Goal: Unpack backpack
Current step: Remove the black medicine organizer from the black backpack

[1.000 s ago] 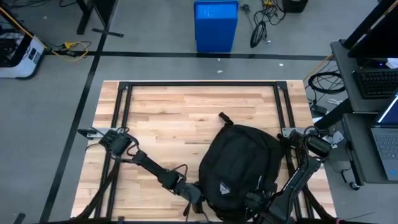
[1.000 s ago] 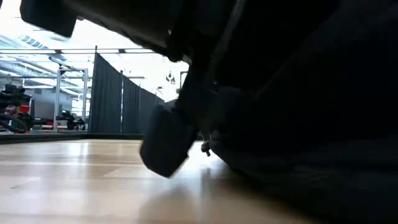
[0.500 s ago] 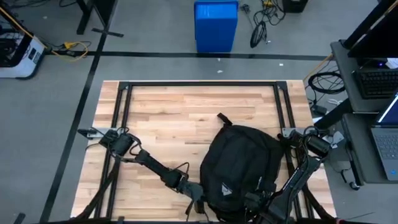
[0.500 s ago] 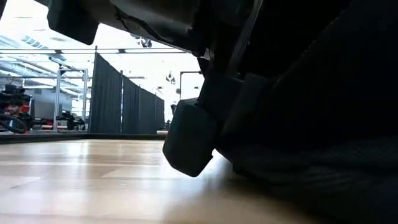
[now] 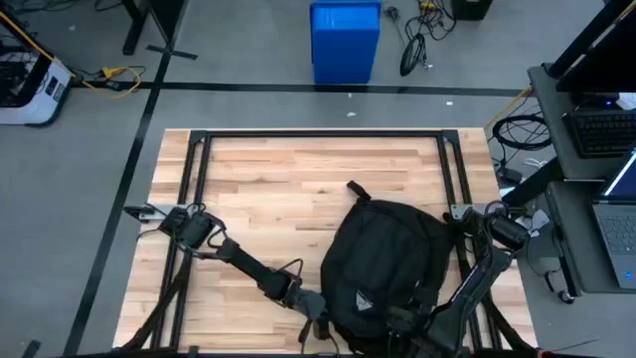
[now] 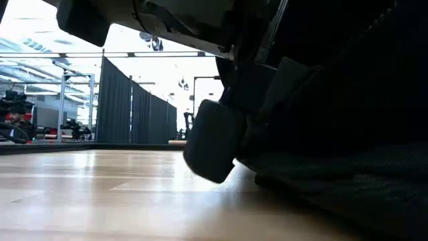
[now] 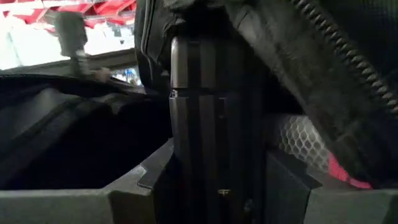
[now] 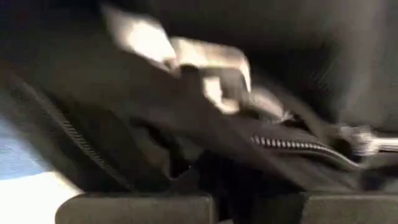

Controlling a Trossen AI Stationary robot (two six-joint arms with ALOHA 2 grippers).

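Note:
The black backpack (image 5: pixel 383 259) lies flat on the wooden table near its front edge, right of the middle, with its white logo patch (image 5: pixel 358 301) toward the near side. My left gripper (image 5: pixel 320 326) reaches into the backpack's near left side. In the left wrist view a dark ribbed cylinder (image 7: pixel 217 112) stands between its fingers, beside a white mesh pocket (image 7: pixel 298 140) and the backpack's zipper (image 7: pixel 348 56). My right gripper (image 5: pixel 409 323) sits at the backpack's near right edge, shut on dark fabric by a zipper (image 8: pixel 292 144). My left gripper pinches the dark cylinder's lower part (image 7: pixel 186 168) between its two fingers (image 7: pixel 134 190), one on each side, lying across it. It comes in level from the table's left, inside the backpack. The cylinder stands upright in the wrist view. My right gripper has a fold of the backpack's fabric (image 8: pixel 249 168) beside the zipper between its fingers, at the backpack's near right edge. The view is blurred, and one layer or several cannot be told. The backpack rests on the table.
A black metal frame (image 5: pixel 318 136) runs around the tabletop. Bare wood (image 5: pixel 268 189) lies on the far and left sides. A blue bin (image 5: pixel 345 40) stands on the floor past the far edge, and a desk with a laptop (image 5: pixel 616 224) stands at the right.
My left gripper has moved toward the table's right edge, deeper into the backpack's near left side. In the low view its grey body has slid right against the black fabric.

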